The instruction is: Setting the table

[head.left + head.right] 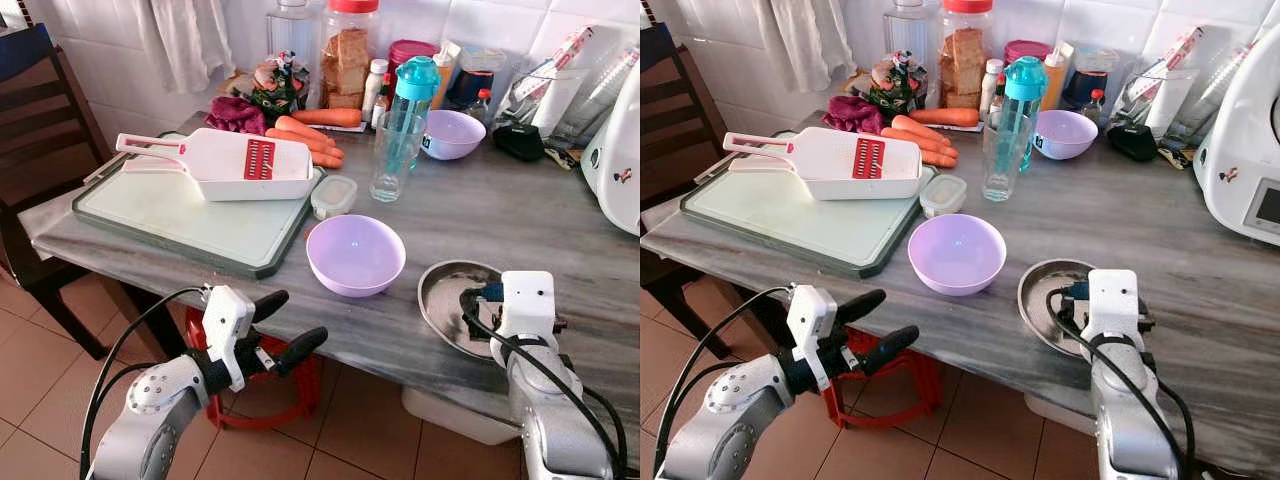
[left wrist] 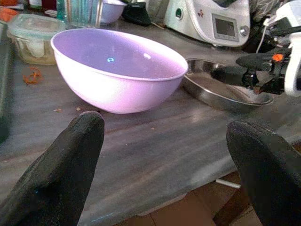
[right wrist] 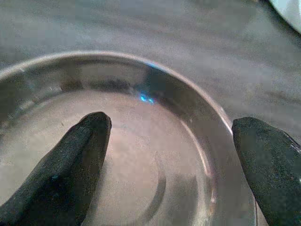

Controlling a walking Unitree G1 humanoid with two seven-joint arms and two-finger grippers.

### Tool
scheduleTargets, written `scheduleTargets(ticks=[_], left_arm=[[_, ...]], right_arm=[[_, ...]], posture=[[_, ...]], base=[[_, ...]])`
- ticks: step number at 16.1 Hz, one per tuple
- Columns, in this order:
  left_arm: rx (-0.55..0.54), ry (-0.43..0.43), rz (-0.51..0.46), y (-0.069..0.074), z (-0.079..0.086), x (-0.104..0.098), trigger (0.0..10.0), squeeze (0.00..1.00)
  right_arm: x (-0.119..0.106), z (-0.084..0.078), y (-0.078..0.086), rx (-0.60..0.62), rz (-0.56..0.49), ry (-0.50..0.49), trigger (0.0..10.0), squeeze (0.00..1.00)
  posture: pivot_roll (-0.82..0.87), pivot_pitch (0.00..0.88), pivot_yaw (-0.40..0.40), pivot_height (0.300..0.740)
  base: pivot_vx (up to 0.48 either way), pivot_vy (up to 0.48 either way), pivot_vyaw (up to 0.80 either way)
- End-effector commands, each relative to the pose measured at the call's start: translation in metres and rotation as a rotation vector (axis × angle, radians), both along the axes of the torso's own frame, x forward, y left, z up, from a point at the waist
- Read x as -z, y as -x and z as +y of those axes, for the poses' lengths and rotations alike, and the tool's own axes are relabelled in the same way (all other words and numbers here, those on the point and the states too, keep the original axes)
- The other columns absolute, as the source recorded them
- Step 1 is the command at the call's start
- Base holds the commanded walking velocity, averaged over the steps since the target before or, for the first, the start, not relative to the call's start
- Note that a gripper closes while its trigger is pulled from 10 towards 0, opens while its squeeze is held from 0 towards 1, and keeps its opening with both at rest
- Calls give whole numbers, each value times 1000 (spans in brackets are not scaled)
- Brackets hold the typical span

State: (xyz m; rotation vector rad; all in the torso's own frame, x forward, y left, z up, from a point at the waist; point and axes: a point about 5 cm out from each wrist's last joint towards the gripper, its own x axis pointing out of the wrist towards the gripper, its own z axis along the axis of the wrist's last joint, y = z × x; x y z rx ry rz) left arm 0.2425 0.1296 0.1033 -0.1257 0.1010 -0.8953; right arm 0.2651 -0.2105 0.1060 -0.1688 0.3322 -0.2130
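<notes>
Two lilac plastic bowls on the grey marble counter (image 1: 520,215): the near lilac bowl (image 1: 355,254) at centre, the far lilac bowl (image 1: 452,134) at 1 o'clock from it, w/ one tall clear glass (image 1: 397,156) betw. them. One shallow round steel plate (image 1: 452,300), shiny and bare inside, sits just beside the near bowl at its 4 o'clock. Right gripper (image 3: 171,155) hangs over the plate w/ fingers spread, one over the dish, one past its rim; left gripper (image 1: 286,322) is off the counter edge at the bowl's 7 o'clock, fingers apart, holding nothing.

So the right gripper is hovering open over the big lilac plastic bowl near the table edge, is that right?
Not quite. The right gripper is open, but it hovers over the round steel plate, as the right wrist view shows. The big lilac plastic bowl sits beside that plate.
</notes>
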Motion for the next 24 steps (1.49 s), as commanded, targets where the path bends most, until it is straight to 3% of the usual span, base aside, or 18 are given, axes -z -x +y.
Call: scheduleTargets(ticks=[1, 13, 24], left_arm=[[24, -7, -7, 2, -2, -4, 10000, 0], [25, -19, 6, 0, -4, -3, 10000, 0], [8, -12, 15, 1, -5, 0, 10000, 0]], right_arm=[[1, -3, -1, 4, 21, -18, 10000, 0], [8, 27, -9, -118, 95, -197, 10000, 0], [11, 47, -15, -186, 125, -271, 10000, 0]], posture=[[31, 57, -47, 740], [37, 50, -52, 740], [41, 55, -53, 740]], base=[[0, 0, 0], [0, 0, 0], [0, 0, 0]])
